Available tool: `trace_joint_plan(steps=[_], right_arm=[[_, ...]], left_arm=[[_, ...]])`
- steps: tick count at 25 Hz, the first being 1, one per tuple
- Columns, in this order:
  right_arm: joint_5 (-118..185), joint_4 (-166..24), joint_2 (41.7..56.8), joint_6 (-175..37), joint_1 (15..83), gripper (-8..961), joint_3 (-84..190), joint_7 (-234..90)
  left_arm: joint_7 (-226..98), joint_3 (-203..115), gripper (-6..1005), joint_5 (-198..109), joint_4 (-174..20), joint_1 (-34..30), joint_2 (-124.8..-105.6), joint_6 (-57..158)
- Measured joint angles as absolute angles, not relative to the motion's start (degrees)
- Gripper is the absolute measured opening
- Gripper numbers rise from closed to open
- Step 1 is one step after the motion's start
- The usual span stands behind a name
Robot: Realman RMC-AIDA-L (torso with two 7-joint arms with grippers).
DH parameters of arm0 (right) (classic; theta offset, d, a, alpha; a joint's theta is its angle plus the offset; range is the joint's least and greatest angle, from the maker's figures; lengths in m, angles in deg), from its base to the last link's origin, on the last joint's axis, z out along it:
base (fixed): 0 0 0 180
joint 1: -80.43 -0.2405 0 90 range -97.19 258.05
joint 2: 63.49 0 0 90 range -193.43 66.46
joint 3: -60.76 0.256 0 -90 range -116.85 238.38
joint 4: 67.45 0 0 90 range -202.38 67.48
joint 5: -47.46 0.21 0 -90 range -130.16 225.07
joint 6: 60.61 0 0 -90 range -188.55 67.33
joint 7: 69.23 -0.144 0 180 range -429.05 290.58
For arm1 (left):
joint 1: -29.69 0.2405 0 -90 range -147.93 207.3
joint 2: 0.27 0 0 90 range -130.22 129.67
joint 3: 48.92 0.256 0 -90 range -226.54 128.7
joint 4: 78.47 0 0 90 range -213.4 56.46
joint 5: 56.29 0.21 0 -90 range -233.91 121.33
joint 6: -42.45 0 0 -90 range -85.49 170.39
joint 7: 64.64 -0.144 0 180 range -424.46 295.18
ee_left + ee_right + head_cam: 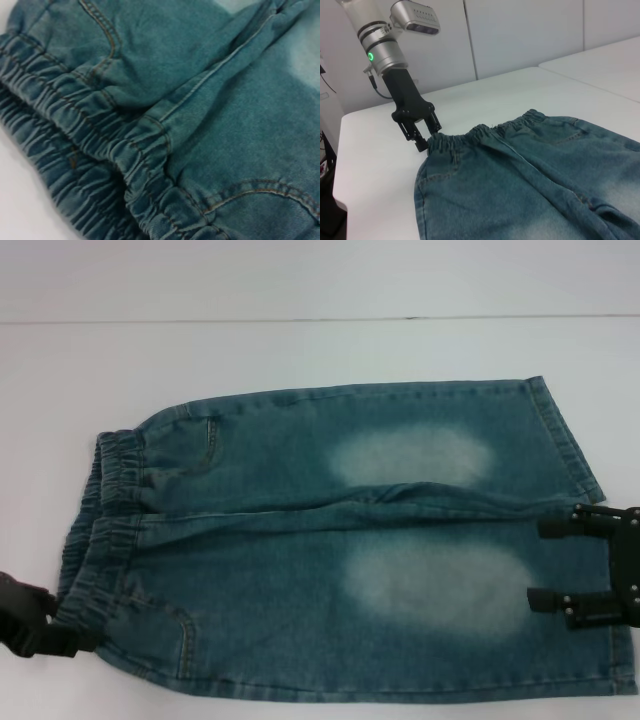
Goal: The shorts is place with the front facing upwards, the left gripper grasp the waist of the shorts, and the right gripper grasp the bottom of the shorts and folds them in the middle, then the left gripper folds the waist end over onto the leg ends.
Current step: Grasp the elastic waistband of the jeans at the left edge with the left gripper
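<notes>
Across the table point(300, 350), shorts point(340, 550), waist leftward.

In the head view the left gripper point(45, 625) is cut off by the frame's edge, so its fingers' spread cannot be read. The right gripper point(585, 568) runs off the opposite edge. The shorts point(350, 540) hide the surface beneath them.

A white table point(380, 165) stands before pale panelled walls point(520, 35), with a second white table point(600, 65) just beside it.
</notes>
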State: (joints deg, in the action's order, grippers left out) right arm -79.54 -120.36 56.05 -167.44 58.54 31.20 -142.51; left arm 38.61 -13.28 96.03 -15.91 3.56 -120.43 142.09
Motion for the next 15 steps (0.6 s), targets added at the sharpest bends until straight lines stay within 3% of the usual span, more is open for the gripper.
trace_joint_plan(steps=[15], right_arm=[[-79.5,-120.3,56.09,-166.9,59.1,927,31.5,-142.3]], left_arm=[[39.6,-12.0,197,96.1,-15.7,3.3,-120.92,141.8]])
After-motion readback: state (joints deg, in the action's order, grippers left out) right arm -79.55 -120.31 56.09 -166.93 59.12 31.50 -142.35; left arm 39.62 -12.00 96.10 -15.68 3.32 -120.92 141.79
